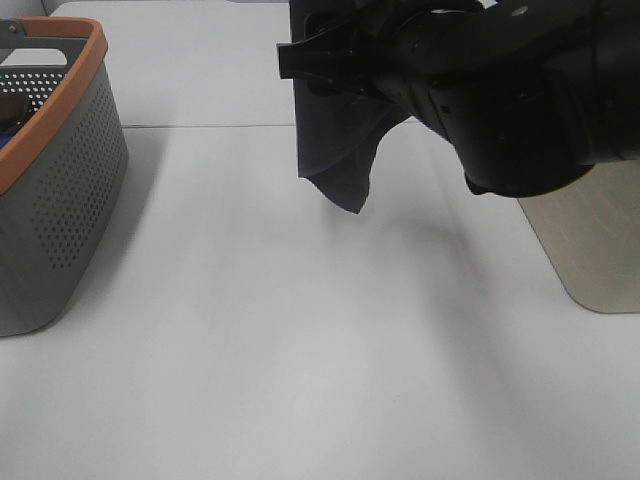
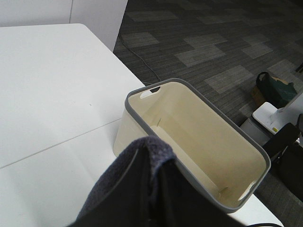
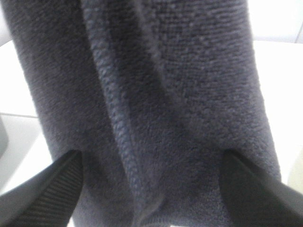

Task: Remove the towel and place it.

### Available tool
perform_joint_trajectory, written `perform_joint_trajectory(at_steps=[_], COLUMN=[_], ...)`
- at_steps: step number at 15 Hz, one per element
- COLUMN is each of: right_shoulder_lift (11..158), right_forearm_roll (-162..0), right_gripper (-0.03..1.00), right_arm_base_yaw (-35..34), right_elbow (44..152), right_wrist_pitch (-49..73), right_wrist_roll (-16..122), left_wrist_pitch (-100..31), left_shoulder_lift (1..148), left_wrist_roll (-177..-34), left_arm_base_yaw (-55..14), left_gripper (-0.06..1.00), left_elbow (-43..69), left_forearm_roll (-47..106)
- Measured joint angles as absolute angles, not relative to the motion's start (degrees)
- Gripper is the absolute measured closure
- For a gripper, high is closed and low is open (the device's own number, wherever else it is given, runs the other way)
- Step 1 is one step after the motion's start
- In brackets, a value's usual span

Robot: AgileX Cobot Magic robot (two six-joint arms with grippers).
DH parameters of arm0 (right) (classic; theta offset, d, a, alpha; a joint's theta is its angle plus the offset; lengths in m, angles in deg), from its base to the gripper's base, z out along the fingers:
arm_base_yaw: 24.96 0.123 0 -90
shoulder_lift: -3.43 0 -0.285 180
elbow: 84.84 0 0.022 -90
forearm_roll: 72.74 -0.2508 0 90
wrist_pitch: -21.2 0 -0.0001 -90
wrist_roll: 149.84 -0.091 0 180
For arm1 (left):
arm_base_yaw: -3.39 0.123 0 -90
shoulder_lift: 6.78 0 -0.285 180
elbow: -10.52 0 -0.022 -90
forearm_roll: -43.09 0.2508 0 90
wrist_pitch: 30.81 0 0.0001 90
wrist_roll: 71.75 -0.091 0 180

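Observation:
The dark navy towel (image 1: 335, 150) hangs in folds above the white table, its lowest corner off the surface. Its top disappears into the black arm mass (image 1: 500, 90) at the upper right of the exterior high view, where I cannot tell the two arms apart. In the left wrist view my left gripper (image 2: 151, 189) is shut on a fold of the towel (image 2: 142, 156). In the right wrist view the towel (image 3: 151, 104) fills the frame, and my right gripper (image 3: 151, 189) stands open with one finger (image 3: 42, 194) on either side of the cloth.
A grey perforated basket (image 1: 60, 190) with an orange rim stands at the left edge of the table. A beige bin (image 1: 590, 250) with a grey rim (image 2: 208, 101) sits at the right, empty inside. Dark carpeted floor lies beyond the table's edge.

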State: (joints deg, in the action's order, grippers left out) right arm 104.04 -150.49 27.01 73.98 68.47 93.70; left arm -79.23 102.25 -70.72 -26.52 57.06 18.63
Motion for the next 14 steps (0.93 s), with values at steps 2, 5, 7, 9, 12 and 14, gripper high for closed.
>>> perform_joint_trajectory(at_steps=[2,5,7,9,12,14], right_shoulder_lift=[104.0,104.0,104.0,104.0,104.0,104.0], right_forearm_roll=[-150.4,-150.4,-150.4,-150.4,-150.4,-150.4], right_gripper=[0.3,0.48,0.58,0.74,0.97,0.97], right_arm_base_yaw=[27.0,27.0,27.0,27.0,27.0,27.0], right_elbow=[74.0,74.0,74.0,74.0,74.0,74.0], right_wrist_pitch=[69.7,70.1,70.1,70.2,70.2,68.4], right_wrist_roll=[95.5,97.3,98.6,100.1,100.9,102.1], left_wrist_pitch=[-79.3,-79.3,-79.4,-79.4,-79.5,-79.5], left_shoulder_lift=[102.2,102.2,102.2,102.2,102.2,102.2], left_wrist_roll=[-70.7,-70.9,-71.7,-71.7,-71.7,-71.7], left_arm_base_yaw=[-26.5,-26.5,-26.5,-26.5,-26.5,-26.5], left_gripper=[0.94,0.94,0.94,0.94,0.94,0.94], left_elbow=[57.1,57.1,57.1,57.1,57.1,57.1], left_forearm_roll=[18.6,18.6,18.6,18.6,18.6,19.2])
